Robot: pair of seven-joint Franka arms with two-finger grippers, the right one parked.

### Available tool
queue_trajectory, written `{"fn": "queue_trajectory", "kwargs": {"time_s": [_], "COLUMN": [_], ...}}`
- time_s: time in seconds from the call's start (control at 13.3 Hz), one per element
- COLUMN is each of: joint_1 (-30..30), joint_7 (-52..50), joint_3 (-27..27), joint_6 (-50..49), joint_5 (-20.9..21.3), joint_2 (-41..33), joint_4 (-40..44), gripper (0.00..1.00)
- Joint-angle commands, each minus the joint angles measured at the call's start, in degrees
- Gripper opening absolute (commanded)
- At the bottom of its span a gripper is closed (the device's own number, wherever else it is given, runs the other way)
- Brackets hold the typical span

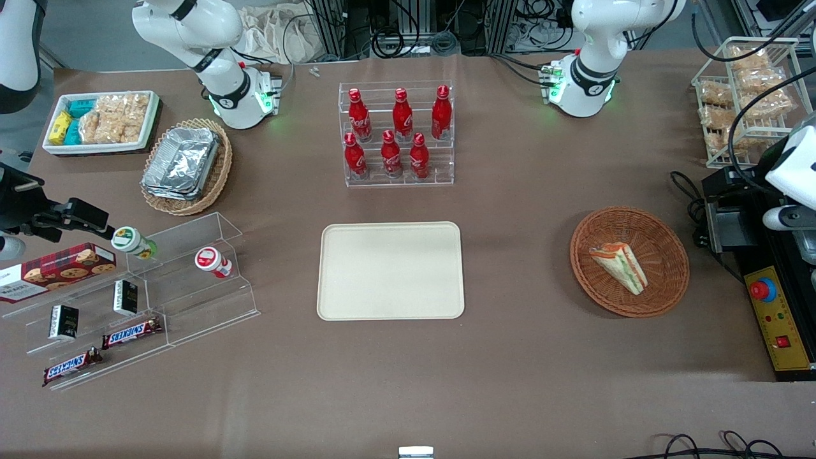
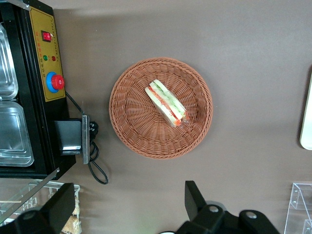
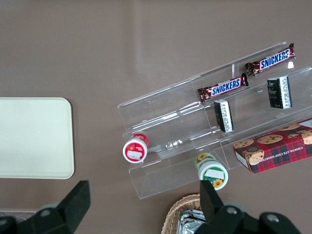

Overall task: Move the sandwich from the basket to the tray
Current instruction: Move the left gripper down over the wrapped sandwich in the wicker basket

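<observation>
**Gripper high above the basket, sandwich lying slantwise below**

Gripper [image 2: 129,209] hangs well above the table with its two dark fingers [image 2: 197,200] spread wide and nothing between them. Below it sits the basket [image 2: 127,127], and the sandwich [image 2: 166,103] lies in it, a little off centre toward the rim nearest the tray [image 2: 307,117]. The wedge's long axis runs diagonally across the wrist view, so the jaws would probably need turning to close across its narrow width before descending. In the front view the sandwich [image 1: 619,268] and basket [image 1: 663,239] lie toward the working arm's end of the table, well apart from the bare tray [image 1: 391,270] at the centre.
</observation>
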Motion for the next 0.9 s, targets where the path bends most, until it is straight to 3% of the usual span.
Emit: {"fn": "queue_trajectory", "kwargs": {"time_s": [0.0, 0.3, 0.45, 0.83], "joint_1": [-1.83, -1.4, -1.4, -1.48], "joint_7": [-1.96, -3.63, -4.87, -13.92], "joint_3": [1.0, 1.0, 1.0, 0.74], "joint_6": [-0.09, -0.26, 2.27, 20.37], "joint_5": [-0.68, -0.77, -1.03, -1.03], "joint_2": [0.76, 1.64, -0.11, -3.19], "joint_4": [1.52, 0.03, -5.49, -24.22], "gripper": [1.0, 1.0, 1.0, 1.0]}}
